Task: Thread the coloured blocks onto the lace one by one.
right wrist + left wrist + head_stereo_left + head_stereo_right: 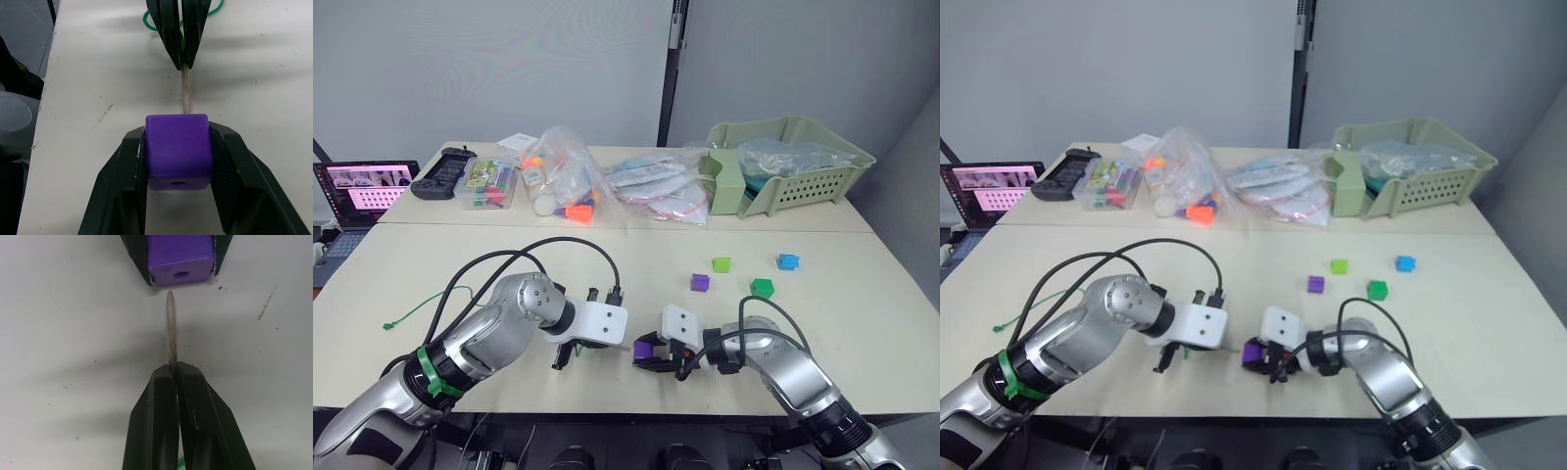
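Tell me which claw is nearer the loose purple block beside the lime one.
Right. The right claw, shut on another purple block, sits just below the loose purple block; the left claw, pinching the lace tip, lies farther left.

A purple block [179, 149] sits clamped between the right fingers [120, 186], hole facing the lace's pale stiff tip [171, 328], which ends just short of it. 4 more blocks lie apart on the tabletop: purple [700, 282], lime [722, 264], dark green [762, 287], blue [788, 261].

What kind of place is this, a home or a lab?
Probably a lab or office test room: plain pale tables, an open laptop, bagged toys and a green basket against grey partition walls.
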Tool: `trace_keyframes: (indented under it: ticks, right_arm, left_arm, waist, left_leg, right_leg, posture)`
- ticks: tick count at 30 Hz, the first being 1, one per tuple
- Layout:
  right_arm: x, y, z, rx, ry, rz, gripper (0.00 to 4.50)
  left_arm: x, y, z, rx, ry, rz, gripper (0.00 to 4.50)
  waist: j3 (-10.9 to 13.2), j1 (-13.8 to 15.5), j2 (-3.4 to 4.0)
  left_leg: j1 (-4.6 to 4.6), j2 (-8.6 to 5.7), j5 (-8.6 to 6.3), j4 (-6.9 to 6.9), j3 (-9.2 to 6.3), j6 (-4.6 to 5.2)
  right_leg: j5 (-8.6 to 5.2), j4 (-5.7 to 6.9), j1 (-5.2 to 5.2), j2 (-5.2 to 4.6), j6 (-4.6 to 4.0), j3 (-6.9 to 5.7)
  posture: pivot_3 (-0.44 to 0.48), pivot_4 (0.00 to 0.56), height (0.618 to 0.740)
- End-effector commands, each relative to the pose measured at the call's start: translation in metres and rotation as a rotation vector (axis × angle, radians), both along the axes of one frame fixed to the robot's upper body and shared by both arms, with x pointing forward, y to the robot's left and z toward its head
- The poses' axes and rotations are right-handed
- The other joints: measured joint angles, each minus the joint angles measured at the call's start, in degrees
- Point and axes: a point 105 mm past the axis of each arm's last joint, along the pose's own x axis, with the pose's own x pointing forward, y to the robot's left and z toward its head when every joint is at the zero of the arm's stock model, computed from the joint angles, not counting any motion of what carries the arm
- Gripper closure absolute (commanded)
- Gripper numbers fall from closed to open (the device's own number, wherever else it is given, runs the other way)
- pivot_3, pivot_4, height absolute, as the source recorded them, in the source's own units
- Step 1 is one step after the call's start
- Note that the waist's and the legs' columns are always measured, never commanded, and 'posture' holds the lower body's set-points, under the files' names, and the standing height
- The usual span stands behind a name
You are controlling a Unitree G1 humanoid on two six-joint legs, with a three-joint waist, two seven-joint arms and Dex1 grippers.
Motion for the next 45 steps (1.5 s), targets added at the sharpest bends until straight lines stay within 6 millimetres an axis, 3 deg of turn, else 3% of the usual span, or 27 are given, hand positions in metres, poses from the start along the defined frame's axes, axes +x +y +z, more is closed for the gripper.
trace_keyframes:
  ticks: [1,23,32,41,45]
  right_arm:
    - [-0.007,0.003,-0.009,-0.018,0.03,0.009,3.32]
    - [-0.004,0.008,-0.009,-0.007,0.03,-0.037,3.32]
    - [-0.001,0.005,-0.007,0.02,0.025,-0.065,3.32]
    - [-0.005,-0.001,0.0,0.071,-0.006,-0.025,3.32]
    - [-0.01,-0.003,0.005,0.069,-0.061,0.048,3.32]
  left_arm:
    - [0.0,-0.004,0.013,-0.01,-0.035,-0.02,4.5]
    - [-0.004,-0.021,0.011,-0.009,-0.013,-0.092,4.5]
    - [-0.003,-0.008,0.008,-0.04,0.066,0.025,4.5]
    - [-0.01,0.018,0.01,-0.148,0.339,0.098,4.5]
    - [0.001,0.02,0.006,-0.113,0.323,0.12,4.5]
  waist:
    - [0.0,0.0,0.0]
    - [0.0,-0.4,0.0]
    - [0.0,-0.71,0.0]
    - [0.01,-0.99,0.0]
    - [0.01,-0.32,-0.01]
  left_leg:
    - [0.0,0.0,0.0,0.0,0.0,0.0]
    - [0.0,0.1,0.0,0.0,-0.03,0.0]
    - [0.0,0.1,0.0,0.0,-0.06,0.0]
    - [-0.23,0.13,0.0,-0.02,-0.1,0.0]
    - [-0.57,0.04,0.0,0.03,-0.11,0.0]
  right_leg:
    - [0.0,0.0,0.0,0.0,0.0,0.0]
    - [-0.04,-0.01,-0.01,0.12,0.03,0.01]
    - [-0.06,-0.01,-0.01,0.13,0.06,0.01]
    - [-0.05,0.02,-0.26,0.16,0.01,0.0]
    - [0.0,0.01,-0.54,0.11,-0.06,0.01]
  posture:
    - [0.0,0.15,0.74]
    - [0.0,0.15,0.74]
    - [0.0,0.15,0.74]
    - [0.0,0.15,0.74]
    - [0.0,0.15,0.74]
